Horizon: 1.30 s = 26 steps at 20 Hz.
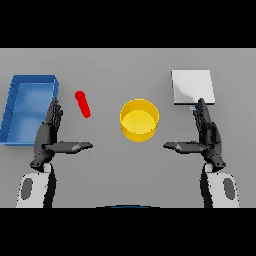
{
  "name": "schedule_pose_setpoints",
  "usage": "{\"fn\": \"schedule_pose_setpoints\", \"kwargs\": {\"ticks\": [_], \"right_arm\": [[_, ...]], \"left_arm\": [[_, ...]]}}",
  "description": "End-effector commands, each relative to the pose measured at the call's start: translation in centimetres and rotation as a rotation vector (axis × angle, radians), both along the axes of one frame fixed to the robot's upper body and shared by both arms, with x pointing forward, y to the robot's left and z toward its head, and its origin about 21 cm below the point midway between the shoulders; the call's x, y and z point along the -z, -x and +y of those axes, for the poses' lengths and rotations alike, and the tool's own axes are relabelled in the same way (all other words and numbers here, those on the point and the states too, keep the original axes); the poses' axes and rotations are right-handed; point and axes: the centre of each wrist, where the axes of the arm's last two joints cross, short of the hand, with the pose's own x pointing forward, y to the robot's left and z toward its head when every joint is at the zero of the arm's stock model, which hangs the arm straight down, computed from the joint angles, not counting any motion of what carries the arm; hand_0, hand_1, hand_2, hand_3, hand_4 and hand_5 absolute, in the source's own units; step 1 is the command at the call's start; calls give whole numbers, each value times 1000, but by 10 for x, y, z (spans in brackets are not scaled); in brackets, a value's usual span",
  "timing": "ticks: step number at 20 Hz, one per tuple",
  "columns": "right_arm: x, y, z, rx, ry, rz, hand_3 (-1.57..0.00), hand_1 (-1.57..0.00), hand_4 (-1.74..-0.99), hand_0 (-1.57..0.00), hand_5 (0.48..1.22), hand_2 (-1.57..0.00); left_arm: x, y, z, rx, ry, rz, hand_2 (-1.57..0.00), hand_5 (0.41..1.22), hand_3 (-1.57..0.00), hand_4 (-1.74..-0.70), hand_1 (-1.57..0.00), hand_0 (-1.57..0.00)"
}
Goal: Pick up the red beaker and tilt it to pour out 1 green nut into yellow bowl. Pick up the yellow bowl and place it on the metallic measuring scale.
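A red beaker [83, 104] stands on the grey table, seen from above as a slim red shape, left of centre. The yellow bowl [139, 120] sits in the middle of the table, and I see nothing inside it. A metallic measuring scale [192, 87], a pale square plate, lies at the back right. My left hand [49, 134] rests open to the lower left of the beaker, apart from it, thumb pointing inward. My right hand [207, 134] is open too, right of the bowl and just in front of the scale. No green nut shows.
A blue tray [12, 107] with raised walls sits at the far left, just behind and beside my left hand.
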Motion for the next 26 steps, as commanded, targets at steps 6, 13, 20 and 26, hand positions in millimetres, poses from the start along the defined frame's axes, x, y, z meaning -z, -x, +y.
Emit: {"fn": "schedule_pose_setpoints", "kwargs": {"ticks": [6, 13, 20, 26], "right_arm": [[0, 3, -4, -6, 2, -12, 1, 1, -1177, 1, 572, 1], [-10, 15, -13, -57, 248, -69, 1, 1, -1196, 1, 584, 1], [-14, 17, -18, -95, 185, -100, 1, 1, -1291, 1, 621, 1], [-13, 12, -19, -101, 182, -101, 1, 1, -1292, 1, 617, 1]], "left_arm": [[1, 4, 1, 0, 3, -1, 1, 677, 1, -1202, 1, 1], [-16, 23, 2, 83, -152, -35, 1, 663, 1, -1191, 1, 1], [-11, 13, -4, 90, -163, 25, 1, 658, 1, -1189, 1, 1], [3, -29, -10, 72, -196, 50, 1, 659, 1, -1211, 1, 1]]}}
